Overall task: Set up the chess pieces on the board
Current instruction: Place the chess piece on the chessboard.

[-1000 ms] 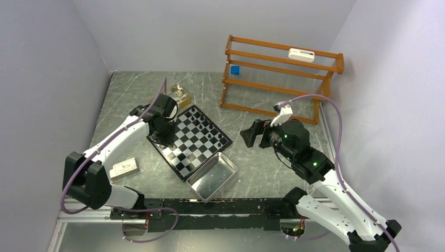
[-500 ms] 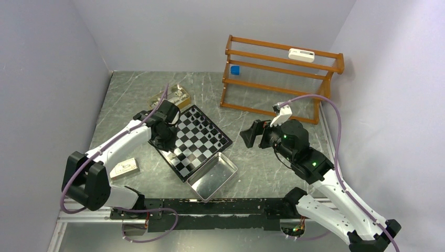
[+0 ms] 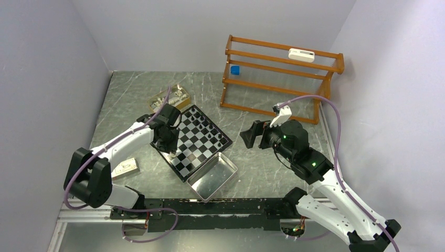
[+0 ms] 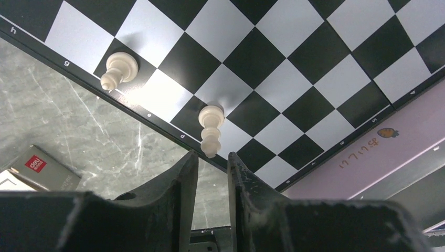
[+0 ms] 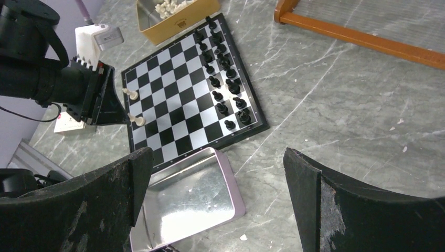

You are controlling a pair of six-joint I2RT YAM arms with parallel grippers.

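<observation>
The board (image 3: 198,140) lies left of the table's middle. Black chess pieces (image 5: 223,68) stand in two rows along its far right side. Two white pieces stand on its left edge row: one (image 4: 211,128) just beyond my left gripper's fingertips, another (image 4: 118,68) two squares away. My left gripper (image 4: 212,155) hangs over that edge (image 3: 169,148), its jaws a narrow gap apart with nothing between them. The nearer white piece stands free on its square. My right gripper (image 5: 218,157) hovers wide open and empty to the right of the board (image 3: 252,135).
A shiny metal tray (image 3: 212,176) touches the board's near corner. A gold box (image 3: 170,97) holding white pieces sits behind the board. A wooden rack (image 3: 278,79) stands at the back right. A small white box (image 3: 124,168) lies by the left arm.
My left gripper has come down lower over the board's left edge, and its jaws have parted slightly, leaving the white piece standing. The right arm has not moved.
</observation>
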